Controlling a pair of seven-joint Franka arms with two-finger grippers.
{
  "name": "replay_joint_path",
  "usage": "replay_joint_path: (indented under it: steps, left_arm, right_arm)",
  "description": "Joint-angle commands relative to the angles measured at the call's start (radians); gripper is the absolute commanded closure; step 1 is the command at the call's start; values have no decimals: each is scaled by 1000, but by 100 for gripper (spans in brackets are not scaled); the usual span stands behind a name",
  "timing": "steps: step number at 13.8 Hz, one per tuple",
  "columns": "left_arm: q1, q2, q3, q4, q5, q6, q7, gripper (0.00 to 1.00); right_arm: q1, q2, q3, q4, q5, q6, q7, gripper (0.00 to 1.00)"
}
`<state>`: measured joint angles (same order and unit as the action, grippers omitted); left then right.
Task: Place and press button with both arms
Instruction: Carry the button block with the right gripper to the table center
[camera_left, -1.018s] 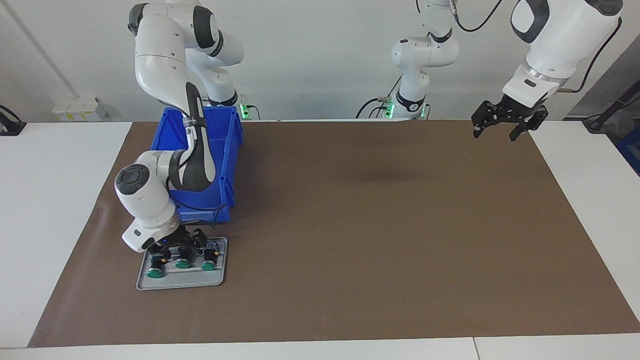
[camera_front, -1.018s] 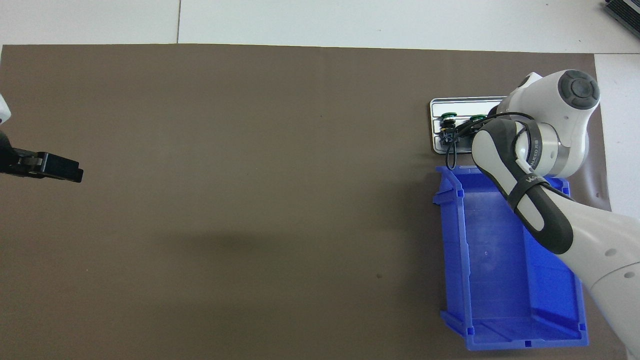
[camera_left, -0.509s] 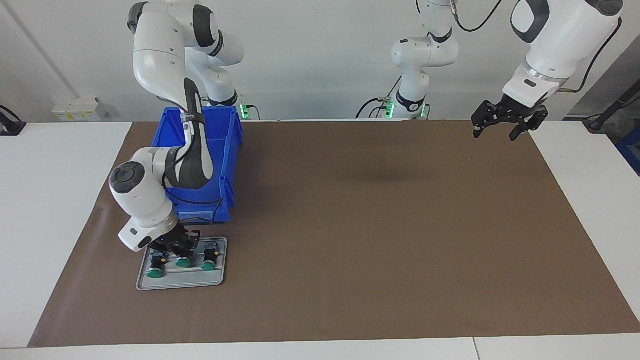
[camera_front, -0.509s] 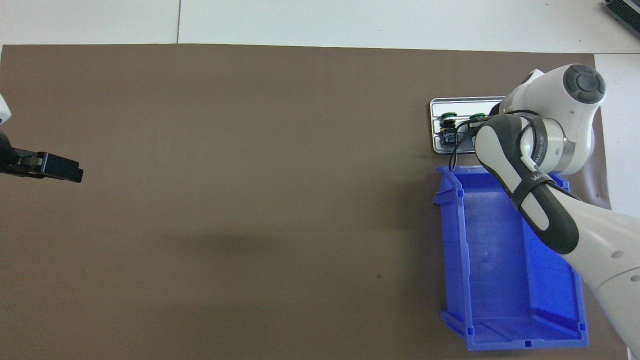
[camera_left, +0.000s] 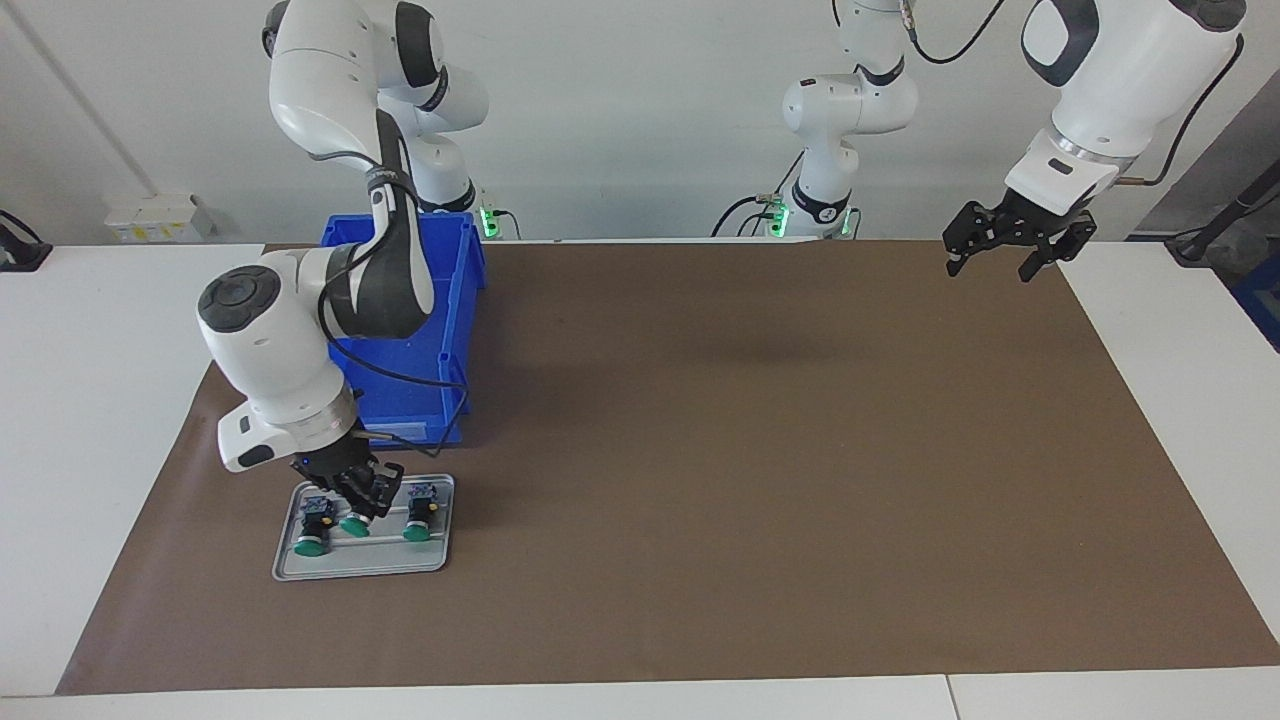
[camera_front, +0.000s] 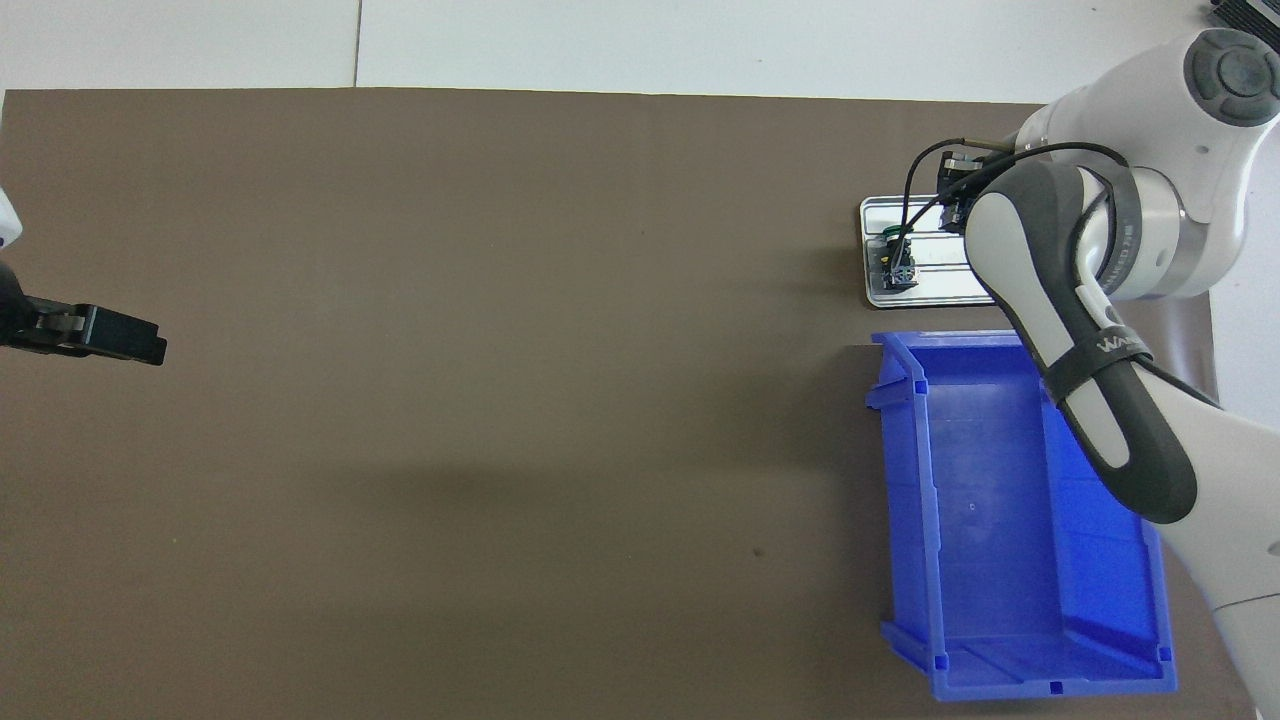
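Brown mat (camera_left: 760, 480), right pincer (camera_left: 362, 502) gripping button (camera_left: 354, 522)

Green-capped button (camera_left: 356, 519), tilted, gripped above the tray (camera_left: 360, 562).

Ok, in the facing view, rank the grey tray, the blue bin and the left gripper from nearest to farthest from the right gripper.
1. Grey tray: directly under the right gripper, which is shut on the middle button.
2. Blue bin: beside the tray, nearer to the robots.
3. Left gripper: waiting, open, over the mat's edge at the left arm's end of the table.
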<state>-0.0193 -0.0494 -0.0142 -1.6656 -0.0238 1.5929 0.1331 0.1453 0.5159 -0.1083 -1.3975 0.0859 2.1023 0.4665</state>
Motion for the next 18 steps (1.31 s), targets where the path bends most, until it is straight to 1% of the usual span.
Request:
replay_joint_path:
  steps: [1,2,3,5,9,11,12,14,15,18]
  left_arm:
    - [7,-23,-4,-25,10,6,-7,0]
    - [7,-24,-4,-25,10,6,-7,0]
    - [7,-23,-4,-25,10,6,-7,0]
    - [7,-23,-4,-25,10,6,-7,0]
    - [7,-23,-4,-25,10,6,-7,0]
    - [7,-24,-4,-25,10,7,-7,0]
    - [7,-23,-4,-25,10,6,-7,0]
    - [7,-23,-4,-25,10,6,-7,0]
    - [7,-23,-4,-25,10,6,-7,0]
    - [7,-23,-4,-25,10,7,-7,0]
  right_arm:
    - [46,0,15,52,15,-25,283,100]
    - [104,0,15,52,0,-21,401,100]
    - [175,0,7,49,-5,-19,576,100]
    - [273,-14,12,26,-37,-2,902,100]
    - [446,-14,13,-26,-153,-7,1381,100]
    - [535,-2,15,-69,-201,-2,1579,100]
    - [581,21,15,-74,-210,4,1668,100]
    - [606,42,16,-80,-213,28,1756,100]
    - [608,42,16,-93,-213,33,1784,100]
    - [666,32,15,-184,-225,68,1799,100]
